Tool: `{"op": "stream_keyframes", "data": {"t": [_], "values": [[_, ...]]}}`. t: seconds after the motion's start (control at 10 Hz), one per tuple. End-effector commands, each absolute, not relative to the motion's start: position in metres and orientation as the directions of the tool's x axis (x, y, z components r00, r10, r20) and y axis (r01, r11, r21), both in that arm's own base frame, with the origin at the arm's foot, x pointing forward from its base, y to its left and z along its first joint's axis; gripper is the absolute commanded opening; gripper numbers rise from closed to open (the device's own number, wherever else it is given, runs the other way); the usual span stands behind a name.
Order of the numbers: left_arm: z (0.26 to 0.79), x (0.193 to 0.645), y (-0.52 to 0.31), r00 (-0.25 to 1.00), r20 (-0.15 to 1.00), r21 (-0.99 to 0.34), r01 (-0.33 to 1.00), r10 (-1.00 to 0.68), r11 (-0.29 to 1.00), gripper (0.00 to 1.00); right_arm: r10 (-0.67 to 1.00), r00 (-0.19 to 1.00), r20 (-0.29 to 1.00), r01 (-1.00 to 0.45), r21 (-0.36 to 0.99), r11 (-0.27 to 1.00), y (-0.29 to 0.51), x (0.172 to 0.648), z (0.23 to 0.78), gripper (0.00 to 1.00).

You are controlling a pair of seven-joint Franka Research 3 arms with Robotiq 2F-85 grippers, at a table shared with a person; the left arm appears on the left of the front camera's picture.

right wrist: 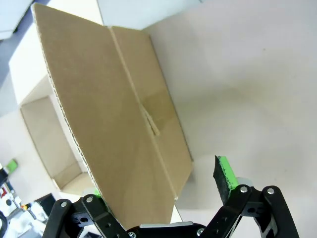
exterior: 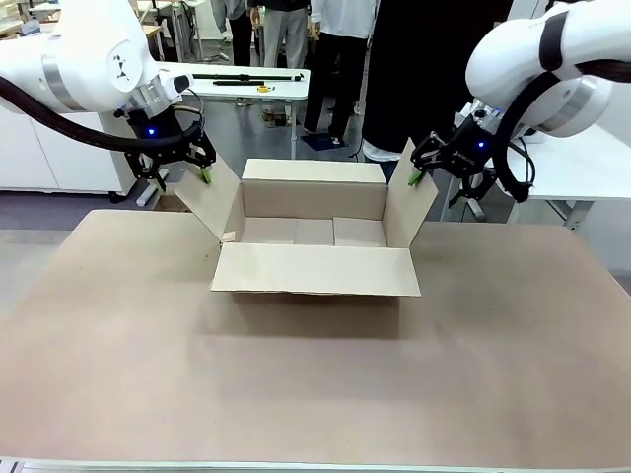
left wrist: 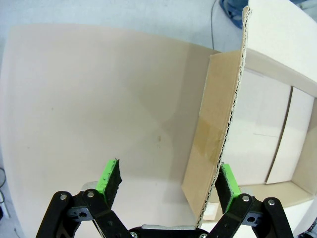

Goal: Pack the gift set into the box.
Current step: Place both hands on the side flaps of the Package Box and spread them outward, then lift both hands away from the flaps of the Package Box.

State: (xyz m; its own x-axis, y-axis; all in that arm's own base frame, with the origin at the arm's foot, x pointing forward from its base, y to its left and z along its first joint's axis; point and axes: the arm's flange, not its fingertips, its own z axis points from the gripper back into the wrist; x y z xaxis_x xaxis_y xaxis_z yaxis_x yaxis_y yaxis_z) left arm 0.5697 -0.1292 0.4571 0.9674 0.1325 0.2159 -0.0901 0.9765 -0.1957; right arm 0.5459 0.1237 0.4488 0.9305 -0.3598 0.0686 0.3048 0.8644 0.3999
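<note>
**Flaps straddled, box ready to fill**

The shallow brown corrugated cardboard box (exterior: 315, 202) sits open on the tan table (exterior: 296, 384), its floor bare. At the box's left side flap (exterior: 209, 202), the black, green-padded left gripper (exterior: 184, 180) has its fingers apart astride the edge. The right gripper (exterior: 444, 189) straddles the right flap (exterior: 412, 209), also unclosed. My call: pinch gently, spread evenly, and leave the box's mouth free for the gift set.
</note>
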Motion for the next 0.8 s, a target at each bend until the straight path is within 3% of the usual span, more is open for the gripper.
{"op": "stream_keyframes", "data": {"t": [0.0,0.7], "values": [[0.457,0.5696,-0.1289,0.964,0.224,-0.179,-0.106,0.145,0.978,1.0,-0.354,0.933,0.07,0.3,0.395,0.868,0.1242,0.5466,0.4509,1.0],[0.457,0.5696,-0.1289,0.964,0.224,-0.179,-0.106,0.145,0.978,1.0,-0.354,0.933,0.07,0.3,0.395,0.868,0.1242,0.5466,0.4509,1.0]]}}
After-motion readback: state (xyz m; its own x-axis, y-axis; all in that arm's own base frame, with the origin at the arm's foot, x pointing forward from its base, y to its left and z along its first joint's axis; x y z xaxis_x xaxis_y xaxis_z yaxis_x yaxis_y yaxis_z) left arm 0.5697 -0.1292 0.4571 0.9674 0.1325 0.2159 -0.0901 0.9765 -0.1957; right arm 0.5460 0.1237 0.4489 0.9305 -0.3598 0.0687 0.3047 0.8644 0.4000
